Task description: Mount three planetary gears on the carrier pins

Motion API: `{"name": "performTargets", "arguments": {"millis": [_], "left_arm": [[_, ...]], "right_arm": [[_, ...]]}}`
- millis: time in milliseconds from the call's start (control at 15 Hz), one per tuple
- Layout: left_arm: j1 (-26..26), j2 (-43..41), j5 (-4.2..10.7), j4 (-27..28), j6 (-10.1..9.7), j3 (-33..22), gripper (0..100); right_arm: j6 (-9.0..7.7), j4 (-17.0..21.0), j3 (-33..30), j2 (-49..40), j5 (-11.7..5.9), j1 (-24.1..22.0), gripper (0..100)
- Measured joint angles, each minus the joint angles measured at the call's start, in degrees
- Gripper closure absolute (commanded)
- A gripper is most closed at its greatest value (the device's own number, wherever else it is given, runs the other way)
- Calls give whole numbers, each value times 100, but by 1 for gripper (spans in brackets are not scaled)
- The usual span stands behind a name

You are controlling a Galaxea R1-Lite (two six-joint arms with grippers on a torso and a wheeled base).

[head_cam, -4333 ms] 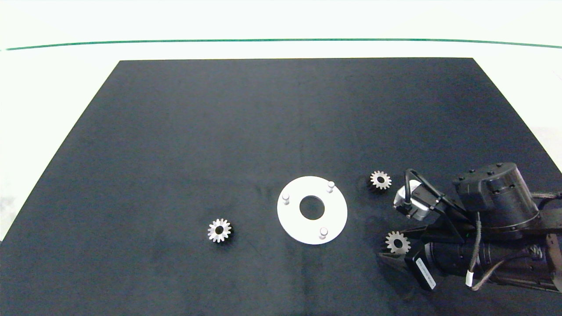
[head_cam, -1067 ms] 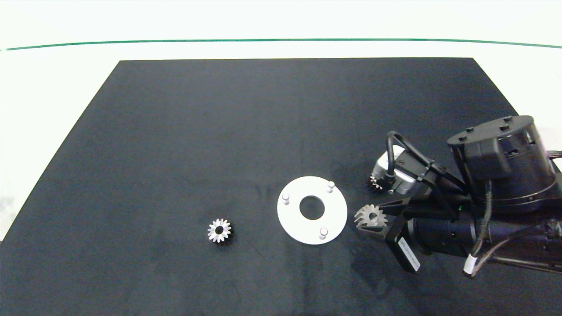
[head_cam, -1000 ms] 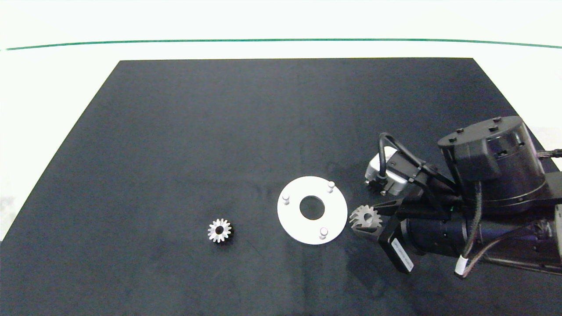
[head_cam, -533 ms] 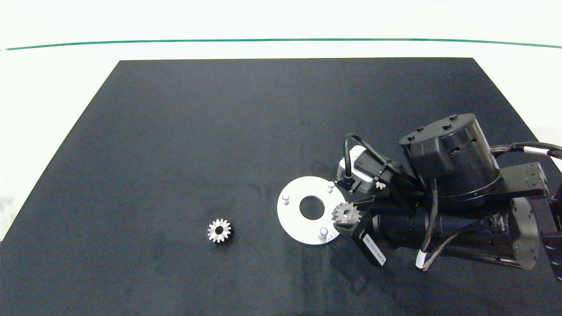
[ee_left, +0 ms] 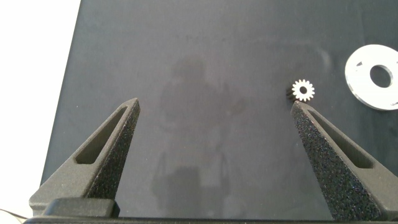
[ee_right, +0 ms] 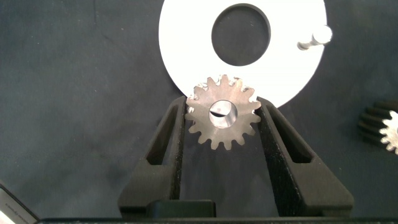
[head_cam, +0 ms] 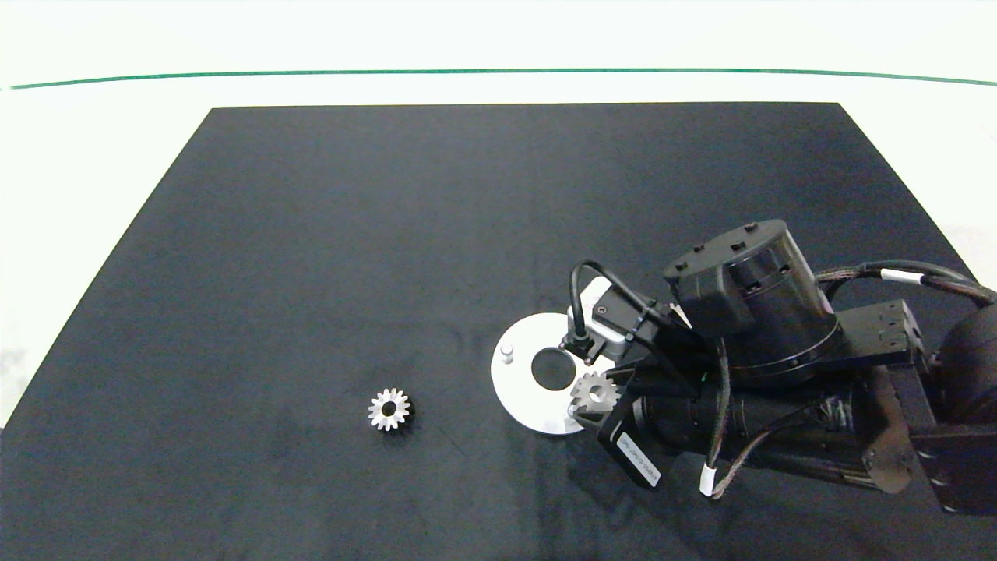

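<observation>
Three planetary gears show across the views: one gear (head_cam: 595, 391) clamped flat between the fingers of the right end effector (ee_right: 222, 118), held over the near right edge of the white disc (head_cam: 520, 389); a second gear (head_cam: 389, 409) lying well to the disc's left on the dark counter (head_cam: 389, 234); a third gear (ee_right: 380, 127) cut off at the right wrist view's edge. Only one carrier pin (head_cam: 507, 353) is plainly visible from above; the right arm covers the rest. The left end effector (ee_left: 214, 109) hangs with fingers wide apart above the counter
</observation>
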Motion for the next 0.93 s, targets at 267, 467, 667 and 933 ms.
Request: {"name": "performTargets", "arguments": {"millis": [267, 467, 667, 933], "left_arm": [[-4, 4, -1, 0, -83, 0, 0], [-6, 4, 0, -11, -102, -4, 0], [-6, 4, 0, -11, -102, -55, 0], [-6, 0, 0, -11, -119, -83, 0]], "right_arm": [[2, -11, -27, 118, -16, 82, 96], [6, -17, -27, 171, -44, 88, 96], [6, -32, -28, 221, -55, 74, 96], [6, -45, -30, 258, -55, 66, 96]]}}
